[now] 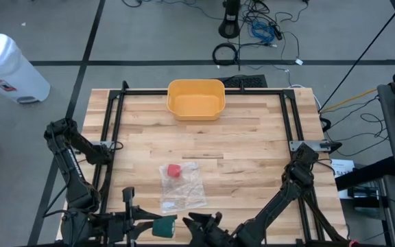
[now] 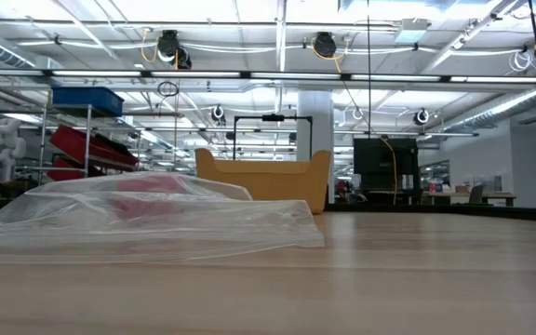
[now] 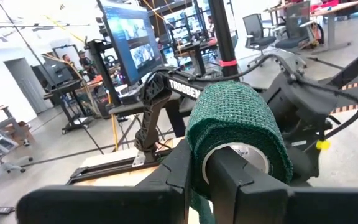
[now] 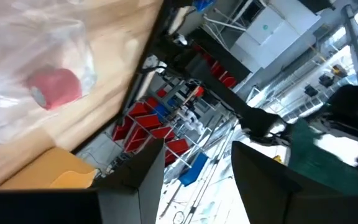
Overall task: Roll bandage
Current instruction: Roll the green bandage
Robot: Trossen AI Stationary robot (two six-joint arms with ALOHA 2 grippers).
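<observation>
At the near edge of the wooden worktop, on the left, the left pincer is clamped on a green bandage roll; in the left wrist view its dark fingers press the roll's hollow core and side, with the woven green wrap standing above them. Just right of the roll, the right pincer faces it from close by, and its jaws stand apart with nothing between them, as the right wrist view shows. Farther in on the worktop, between the arms and toward the middle, lies a clear plastic bag with a red bandage roll inside it. At the far edge, well apart from the bag, sits a yellow tub, which also rises behind the bag in the low view.
</observation>
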